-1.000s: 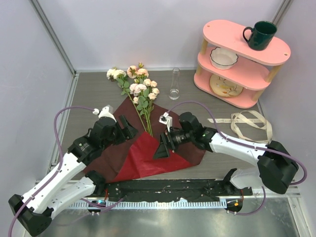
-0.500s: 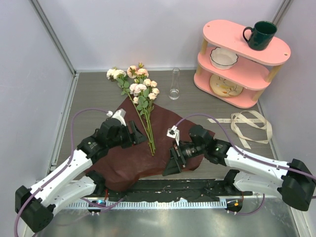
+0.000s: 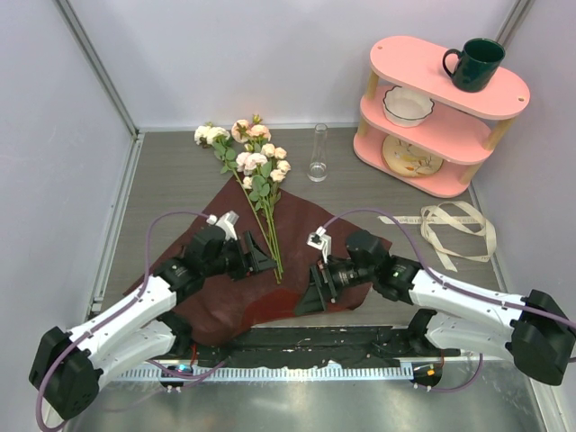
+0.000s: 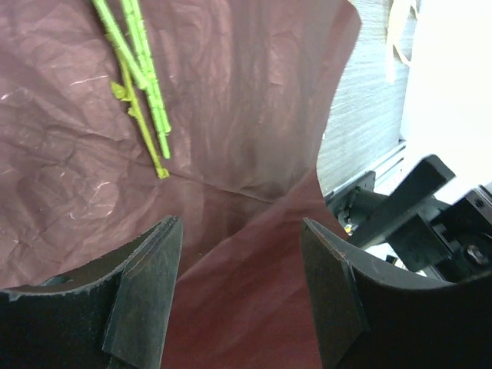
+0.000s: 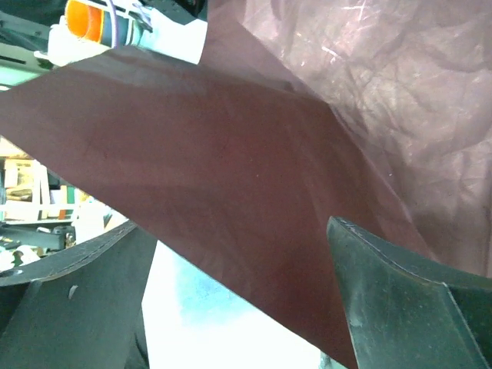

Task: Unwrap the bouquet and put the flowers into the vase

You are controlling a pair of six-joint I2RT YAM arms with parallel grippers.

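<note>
The bouquet lies unwrapped. Its flowers [image 3: 255, 162], cream and pale-pink roses, rest with their green stems [image 4: 142, 84] on the spread maroon wrapping paper [image 3: 225, 297]. The clear glass vase [image 3: 318, 153] stands upright to the right of the flower heads, apart from the paper. My left gripper [image 3: 259, 261] is open just left of the stem ends, and a fold of paper [image 4: 238, 292] runs under its jaws [image 4: 240, 231]. My right gripper [image 3: 308, 295] is open at the paper's near right part. A raised flap of paper [image 5: 231, 154] passes between its wide fingers [image 5: 234, 231].
The loose beige ribbon [image 3: 459, 229] lies on the table at the right. A pink three-tier shelf [image 3: 432, 117] at the back right carries a dark green mug [image 3: 472, 63], a white bowl [image 3: 407, 105] and a plate [image 3: 412, 155]. A black rail [image 3: 297, 342] runs along the near edge.
The bright red folded-over flap has become smaller, and the paper now lies spread out. My right gripper has pulled back toward the near edge. My left gripper has moved right, up to the stem ends.
</note>
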